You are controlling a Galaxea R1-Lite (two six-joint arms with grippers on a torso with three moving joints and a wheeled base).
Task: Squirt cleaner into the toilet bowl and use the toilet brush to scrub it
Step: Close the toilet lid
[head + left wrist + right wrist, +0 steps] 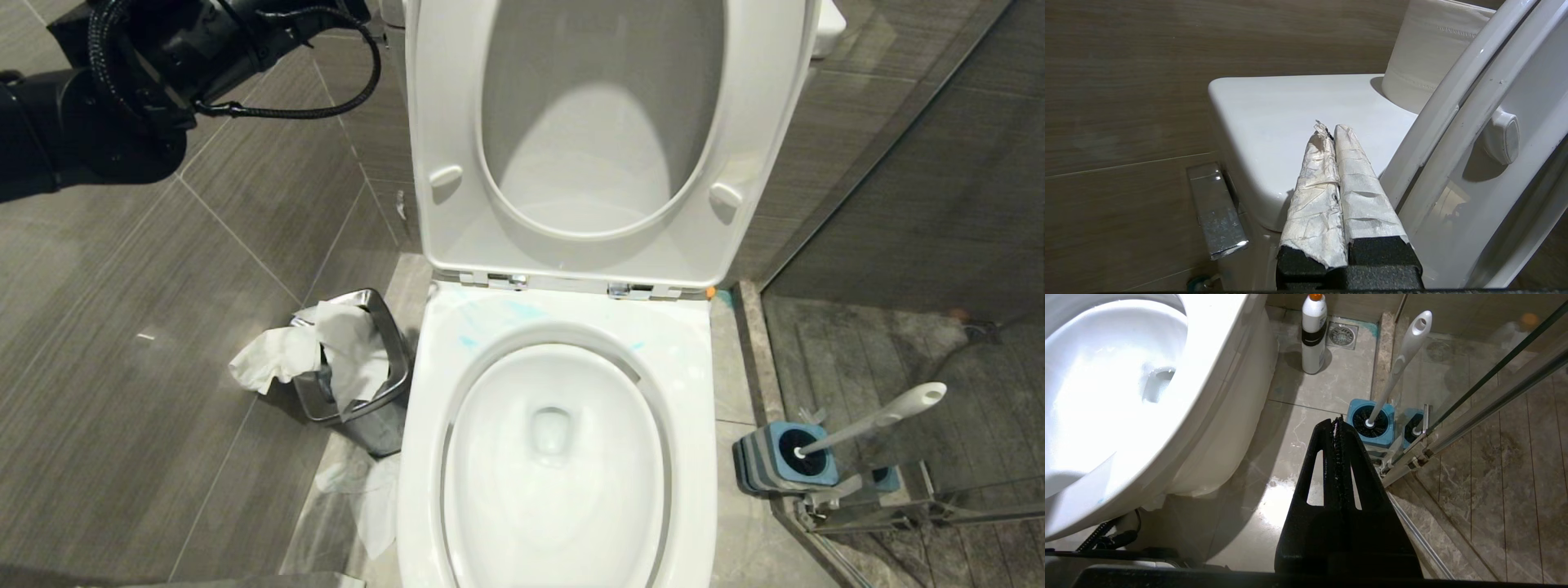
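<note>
The toilet bowl (pixel 563 457) is open, with pale blue cleaner (pixel 490 322) smeared on its back rim. Only the right wrist view shows a bottle (pixel 1314 332) on the floor. The brush (pixel 1396 367) stands in its holder (pixel 1372 424), just past the clenched, empty right claw (pixel 1338 421). The left claw (pixel 1331 132), also clenched and empty, hangs over the tank (pixel 1274 114), well apart from the brush.

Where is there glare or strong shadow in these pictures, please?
Right wrist view: the toilet bowl is washed out by bright glare, and the floor tile shows a shiny patch. Head view: a soft shadow lies across the raised lid. Left wrist view: dim, with the toilet paper roll shading the tank.
</note>
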